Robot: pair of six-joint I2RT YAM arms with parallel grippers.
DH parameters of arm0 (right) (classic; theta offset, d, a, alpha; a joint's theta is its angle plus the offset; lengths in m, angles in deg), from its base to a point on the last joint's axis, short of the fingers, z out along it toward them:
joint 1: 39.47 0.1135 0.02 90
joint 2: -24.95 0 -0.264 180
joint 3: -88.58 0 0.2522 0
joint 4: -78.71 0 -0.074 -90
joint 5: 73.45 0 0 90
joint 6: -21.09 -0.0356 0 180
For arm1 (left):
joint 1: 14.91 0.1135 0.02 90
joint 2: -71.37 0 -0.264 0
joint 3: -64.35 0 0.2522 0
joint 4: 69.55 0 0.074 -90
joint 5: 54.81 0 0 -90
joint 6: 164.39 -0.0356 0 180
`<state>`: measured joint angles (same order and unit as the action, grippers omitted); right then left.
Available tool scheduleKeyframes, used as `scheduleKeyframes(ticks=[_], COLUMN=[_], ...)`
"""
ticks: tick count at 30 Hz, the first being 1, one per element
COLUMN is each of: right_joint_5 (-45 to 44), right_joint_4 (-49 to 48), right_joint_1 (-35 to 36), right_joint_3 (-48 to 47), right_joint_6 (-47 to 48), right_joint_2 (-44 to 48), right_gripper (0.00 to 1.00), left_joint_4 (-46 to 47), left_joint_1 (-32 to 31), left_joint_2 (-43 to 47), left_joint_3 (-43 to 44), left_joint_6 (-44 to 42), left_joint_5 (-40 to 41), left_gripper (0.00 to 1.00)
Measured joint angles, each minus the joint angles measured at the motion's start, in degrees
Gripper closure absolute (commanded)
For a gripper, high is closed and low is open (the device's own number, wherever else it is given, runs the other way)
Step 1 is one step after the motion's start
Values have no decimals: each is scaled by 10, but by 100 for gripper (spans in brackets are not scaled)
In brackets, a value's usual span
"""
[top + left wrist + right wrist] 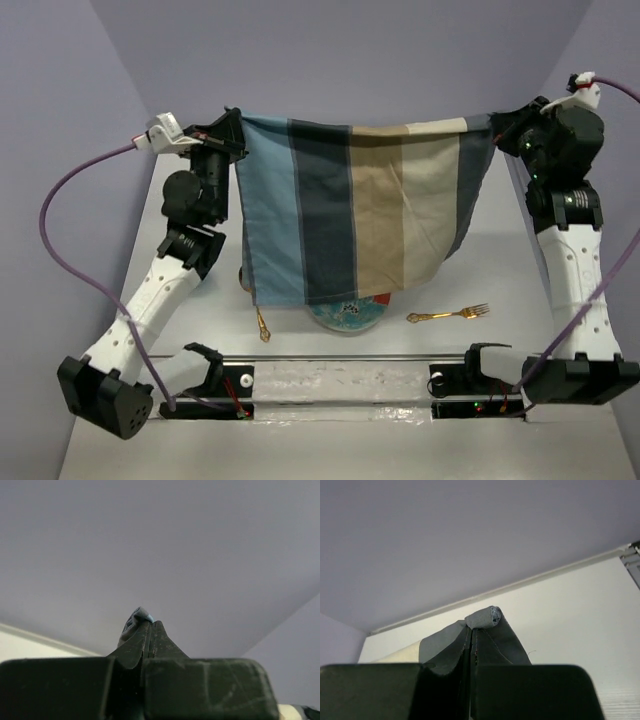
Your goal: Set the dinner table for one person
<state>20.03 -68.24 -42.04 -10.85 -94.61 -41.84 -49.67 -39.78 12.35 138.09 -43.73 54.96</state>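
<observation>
Up high, the left gripper (pixel 151 626) and the right gripper (pixel 471 631) each pinch a top corner of the blue, grey and tan striped cloth mat (pixel 350 210). Wrist cameras show tight jaws and cloth tips; the top camera shows it hanging over the plain white dinner table (pixel 490 270), hiding most of a round red and blue plate (pixel 345 317) near a gold fork (pixel 450 315), between lilac walls (pixel 60 110)

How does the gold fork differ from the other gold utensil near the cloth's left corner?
The fork shows whole, tines included; the other utensil shows its handle and part of its bowl, the rest hidden behind the striped cloth. The fork lies crosswise, right of the plate; the other utensil points toward the arms, left of it. Both are gold, on the white table.
</observation>
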Motion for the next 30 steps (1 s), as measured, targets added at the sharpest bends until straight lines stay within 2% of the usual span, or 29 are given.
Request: scheduleKeyframes(ticks=[6,11,13,16,18,20,24,27,30], right_joint_5=[20,48,54,58,61,64,72,80,91], right_joint_4=[15,35,38,33,11,-28,-120,-172,-194], right_joint_1=[0,1,2,4,4,4,4,3,3], right_joint_3=[-30,-231,-286,-306,-265,-176,49,186,278], right_joint_6=[0,-2,-2,-2,-3,-4,-13,-22,-36], right_joint_2=[-117,-272,-295,-287,-250,-197,-117,-138,-206], right_gripper=[100,100,100,100,100,100,100,100,100], left_joint_4=[-50,-105,-116,-125,-123,-117,-64,-24,12], left_joint_1=[67,139,154,169,174,176,180,180,182], left_joint_2=[-117,-238,-265,-268,-260,-250,-202,-192,-218], left_joint_3=[46,193,237,253,246,227,85,-56,-183], left_joint_6=[9,33,40,53,62,68,84,98,114], left_joint_5=[-45,-115,-141,-167,-180,-185,-190,-187,-188], left_gripper=[100,100,100,100,100,100,100,100,100])
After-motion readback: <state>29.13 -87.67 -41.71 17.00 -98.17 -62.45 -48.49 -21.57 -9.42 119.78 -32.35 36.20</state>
